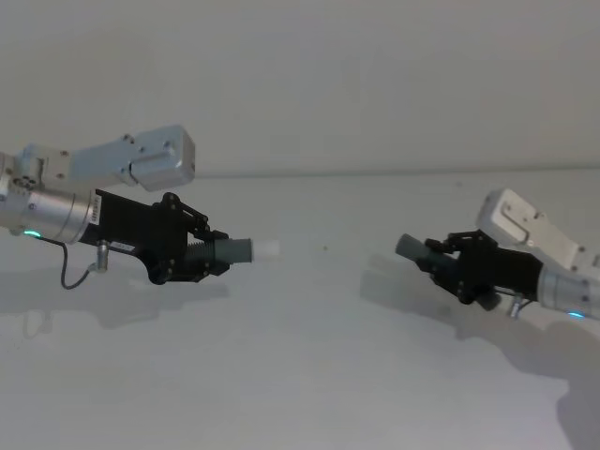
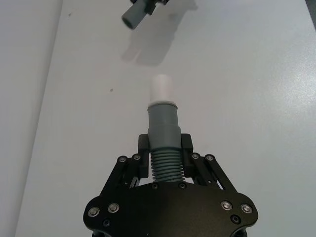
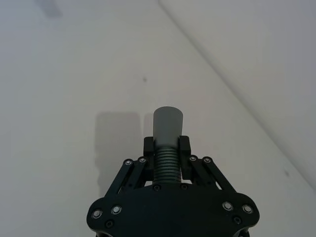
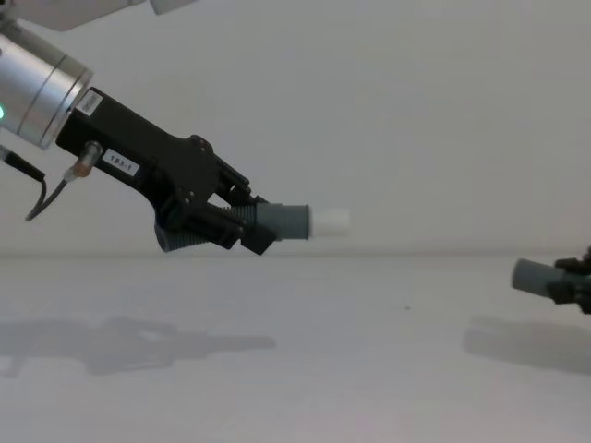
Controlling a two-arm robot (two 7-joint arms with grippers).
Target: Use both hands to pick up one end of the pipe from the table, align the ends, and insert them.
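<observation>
The left gripper [image 1: 208, 251] pinches the white-tipped piece [image 1: 236, 250]; the right gripper [image 1: 442, 262] pinches the open-mouthed piece [image 1: 412, 248], well ahead of it. Line up both axes first, then slide the white stub [image 1: 267, 249] into the mouth [image 1: 401, 246]

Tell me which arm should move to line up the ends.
Left, probably. The left gripper holds the stub piece, and its wrist view has the white stub and the mouth together, mouth off-axis, so it can steer by sight. The right gripper holds the mouth piece lower, seen from the chest.
</observation>
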